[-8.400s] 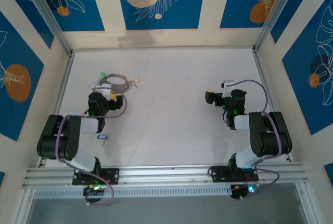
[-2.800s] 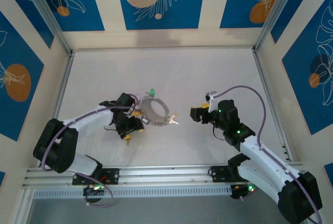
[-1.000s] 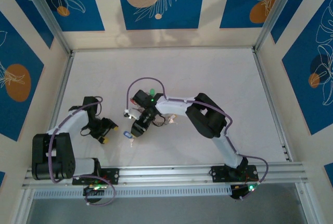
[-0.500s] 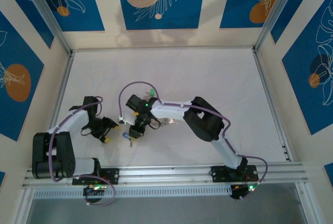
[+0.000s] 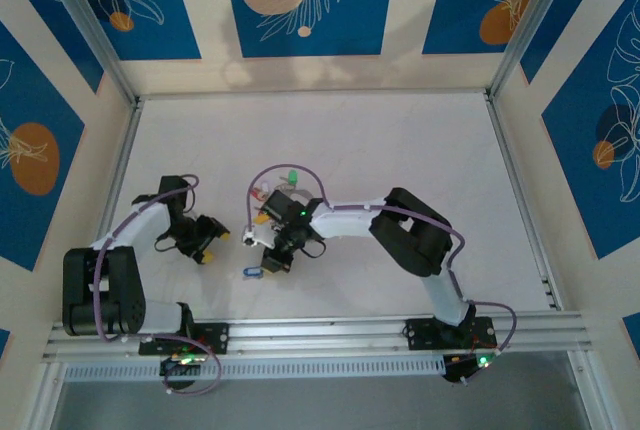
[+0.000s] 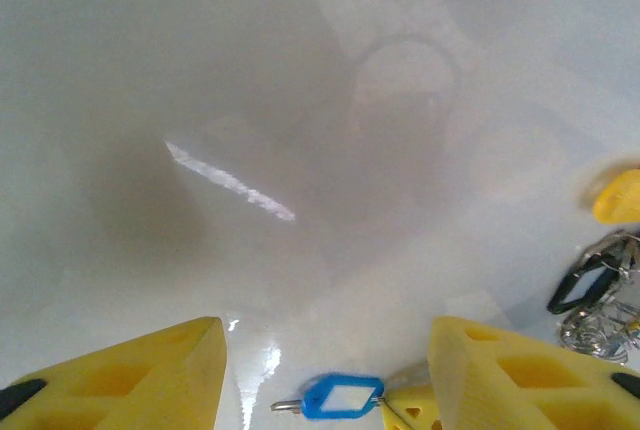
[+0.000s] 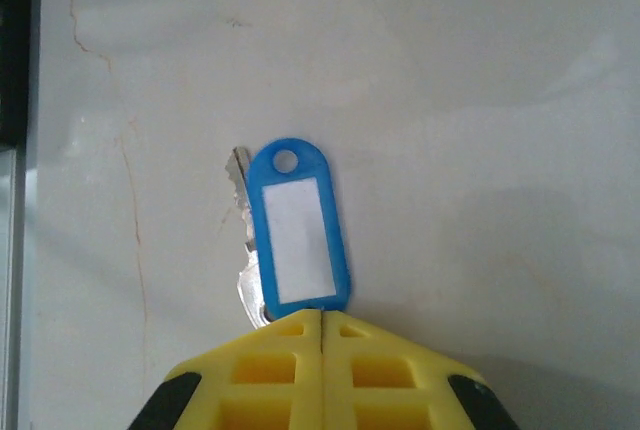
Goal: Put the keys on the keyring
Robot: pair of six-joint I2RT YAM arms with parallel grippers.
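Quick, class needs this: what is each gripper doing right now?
Left gripper: open, holding nothing.
Right gripper: closed on the small metal key with the blue plastic tag.

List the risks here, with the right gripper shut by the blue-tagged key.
1. The right gripper is shut at the very end of the blue-tagged key; so thin a pinch may slip, or may have missed.
2. The open left gripper sits close to that key, so the arms could collide.
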